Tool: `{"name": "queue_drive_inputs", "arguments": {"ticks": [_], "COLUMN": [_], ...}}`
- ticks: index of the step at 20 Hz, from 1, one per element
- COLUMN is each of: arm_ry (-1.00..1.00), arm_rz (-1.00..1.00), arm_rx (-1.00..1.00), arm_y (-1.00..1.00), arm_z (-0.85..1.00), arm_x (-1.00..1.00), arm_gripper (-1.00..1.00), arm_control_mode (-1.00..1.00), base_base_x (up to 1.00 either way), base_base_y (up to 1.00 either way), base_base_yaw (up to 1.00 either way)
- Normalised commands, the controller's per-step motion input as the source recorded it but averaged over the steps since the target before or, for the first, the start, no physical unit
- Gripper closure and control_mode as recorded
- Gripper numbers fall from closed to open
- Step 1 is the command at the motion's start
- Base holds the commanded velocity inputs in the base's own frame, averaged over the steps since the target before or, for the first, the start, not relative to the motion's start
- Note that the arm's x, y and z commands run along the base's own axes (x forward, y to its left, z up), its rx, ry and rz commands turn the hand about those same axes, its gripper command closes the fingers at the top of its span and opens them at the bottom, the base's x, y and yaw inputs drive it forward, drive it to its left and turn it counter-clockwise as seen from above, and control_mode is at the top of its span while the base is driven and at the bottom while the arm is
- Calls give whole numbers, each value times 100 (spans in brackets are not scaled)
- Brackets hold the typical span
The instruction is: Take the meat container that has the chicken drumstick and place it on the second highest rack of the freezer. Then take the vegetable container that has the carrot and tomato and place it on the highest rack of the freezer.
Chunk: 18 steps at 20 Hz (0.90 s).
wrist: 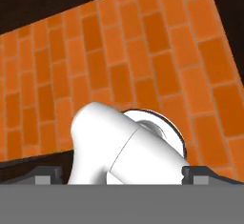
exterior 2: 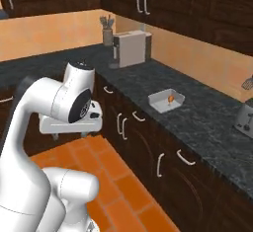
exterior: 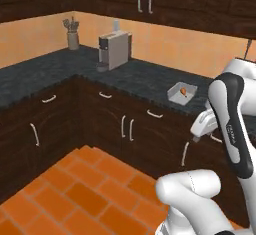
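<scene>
While the fingers (wrist: 122, 174) stand wide apart and empty, pointing down at the orange tiled floor (wrist: 143, 51), the white meat container (exterior 2: 166, 100) sits well away on the dark surface (exterior 2: 207, 122). The chicken drumstick (exterior 2: 171, 98) lies inside it, toward the tray's 3 o'clock side in the right base view.

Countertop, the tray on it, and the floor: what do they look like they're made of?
Dark speckled L-shaped countertop: looks like polished granite or similar stone, going by the grey mottling. Shallow white rectangular tray holding the small orange-brown drumstick: probably plastic, matte and uniform, though it could be ceramic. Orange floor: glazed or terracotta tile, with visible grout lines in a brick pattern.
</scene>
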Motion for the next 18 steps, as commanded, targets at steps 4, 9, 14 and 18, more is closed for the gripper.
{"name": "queue_drive_inputs", "arguments": {"ticks": [4, 9, 14, 18], "arm_ry": [0, 0, 0, 0], "arm_rz": [0, 0, 0, 0], "arm_rx": [0, 0, 0, 0], "arm_y": [0, 0, 0, 0], "arm_z": [0, 0, 0, 0], "arm_x": [0, 0, 0, 0], "arm_gripper": [-100, -100, -100, -100], "arm_control_mode": [100, 100, 100, 100], "base_base_x": [53, 60, 54, 38], "base_base_y": [0, 13, 80, 100], "base_base_yaw": [-80, -80, -65, -52]}}
